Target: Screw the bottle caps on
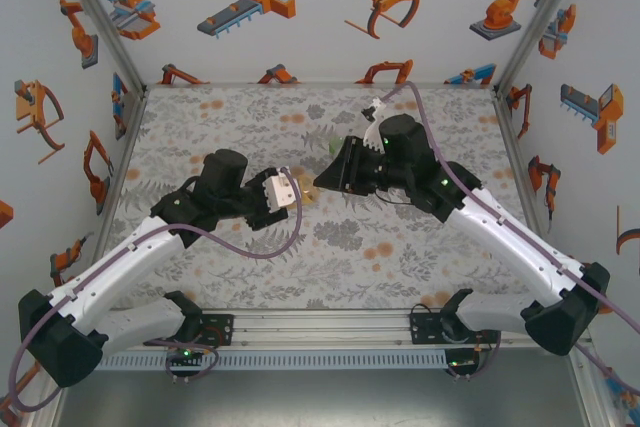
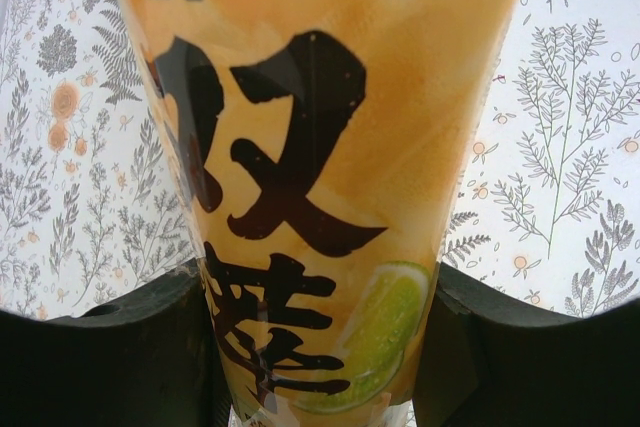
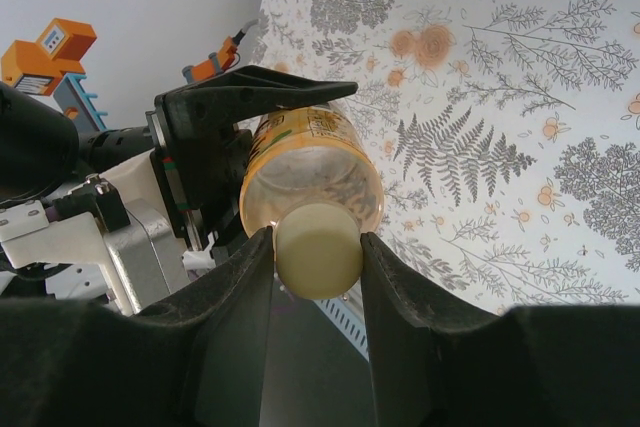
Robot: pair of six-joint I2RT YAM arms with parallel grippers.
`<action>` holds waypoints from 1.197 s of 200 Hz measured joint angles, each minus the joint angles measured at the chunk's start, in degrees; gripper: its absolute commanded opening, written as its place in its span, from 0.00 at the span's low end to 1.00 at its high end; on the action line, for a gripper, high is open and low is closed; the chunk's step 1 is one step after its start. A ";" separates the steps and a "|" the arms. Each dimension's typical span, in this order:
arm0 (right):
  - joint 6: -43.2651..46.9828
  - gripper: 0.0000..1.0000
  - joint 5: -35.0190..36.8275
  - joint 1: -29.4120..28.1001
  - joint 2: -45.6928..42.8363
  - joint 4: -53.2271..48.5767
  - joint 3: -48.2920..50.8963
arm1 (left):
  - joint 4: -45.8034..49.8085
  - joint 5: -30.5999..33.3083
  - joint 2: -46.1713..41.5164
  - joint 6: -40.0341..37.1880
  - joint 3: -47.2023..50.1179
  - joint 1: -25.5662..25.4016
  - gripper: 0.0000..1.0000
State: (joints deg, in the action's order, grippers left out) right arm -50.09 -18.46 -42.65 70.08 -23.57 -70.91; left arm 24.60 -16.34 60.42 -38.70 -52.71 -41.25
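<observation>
Left pincer (image 2: pixel 320 292) and right pincer (image 3: pixel 318 247) meet over the middle of the floral tabletop (image 1: pixel 200 267), the two arms reaching inward from either side.

Left pincer: clenched on the bottle (image 2: pixel 320 147), one black finger pressing each side of its body. The left wrist view shows the yellow-orange label (image 2: pixel 300 247) at close range, with bold black characters and a lime slice printed near the fingers. The bottle is held clear of the tabletop, its neck pointing toward the right pincer.

Right pincer: grasping the pale yellow cap (image 3: pixel 318 252), its fingers (image 3: pixel 240 297) touching the cap on both sides. The cap sits at the mouth of the bottle, end-on to the right wrist camera, and the amber-tinted shoulder of the bottle widens just behind it. How far the cap is seated on the thread cannot be told.

In the top view a small greenish item lies just beyond the right pincer; it is too hidden to identify.
</observation>
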 measured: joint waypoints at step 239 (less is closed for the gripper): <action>34.38 0.00 27.63 8.17 33.77 -35.36 -40.52 | -4.46 0.26 -3.93 1.05 0.76 -0.09 0.85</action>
State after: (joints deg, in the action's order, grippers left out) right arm -15.70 9.17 -34.48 103.85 -58.94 -111.44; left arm 20.14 -16.08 56.49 -37.65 -51.94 -41.34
